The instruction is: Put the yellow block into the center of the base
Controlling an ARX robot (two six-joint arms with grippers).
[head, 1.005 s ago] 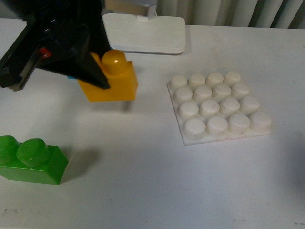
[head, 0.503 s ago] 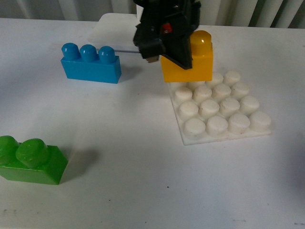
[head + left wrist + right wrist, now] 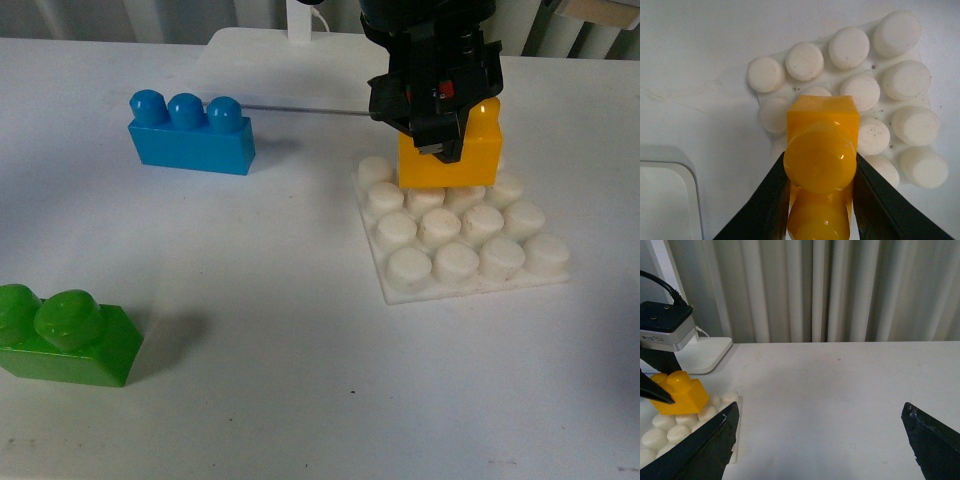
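Now the left fingers [image 3: 769,200] squeeze the yellow block [image 3: 476,150] over the back studs of the base [image 3: 393,291]. Bring it to the middle, keep it flat, then push straight down.

Orange-yellow plastic two-stud brick [image 3: 465,155] above flat square white plastic plate with 4x4 round studs [image 3: 458,262].
Brick upright, studs up, smooth glossy faces, pinched on both sides between fingers of black left gripper [image 3: 820,169]; placed over far rows of plate, roughly mid-width, bottom edge level with stud tops, contact not clear. Plate lying flat, turned slightly off square, near two stud rows fully exposed, a few dark specks on surface.
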